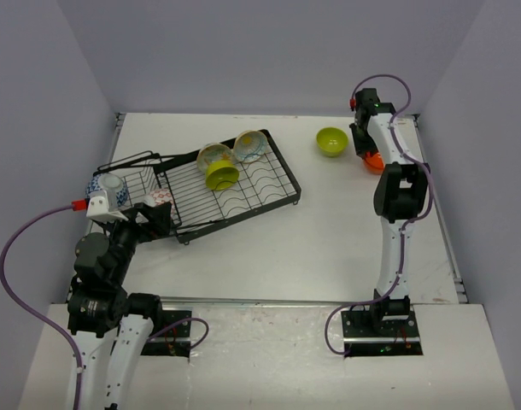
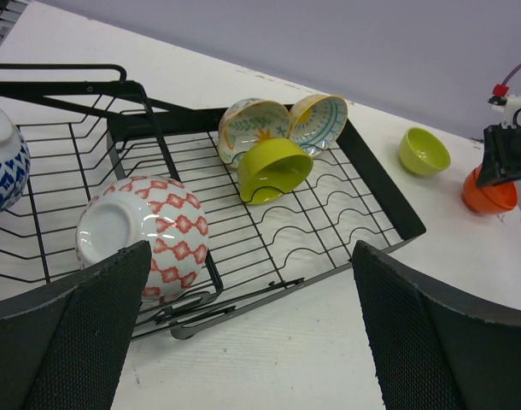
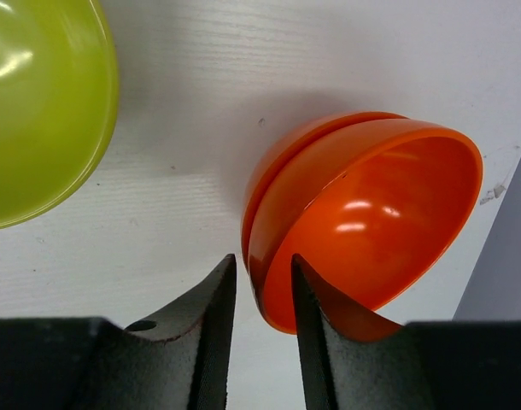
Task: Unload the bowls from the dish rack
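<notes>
— How many bowls do we count in the dish rack?

— We count five. Three are bunched at the far end of the main grid. The first cream bowl and the second cream bowl lean on edge side by side. The tipped lime green bowl lies against them on the near side. In the wire basket at the left end we see two more, the blue-and-white bowl and the red-and-white bowl, both with the foot showing.

— And off the rack?

— On the table we have the upright lime green bowl, well apart from the rack. Just to its right are the orange bowls. The right wrist view shows us two orange rims, one nested inside the other, tilted.

— What do we make of the two grippers?

— The left gripper hangs at the basket end with its fingers spread wide and nothing between them. The right gripper has its fingers close together, one to each side of the orange rims. We cannot tell whether they pinch.
</notes>
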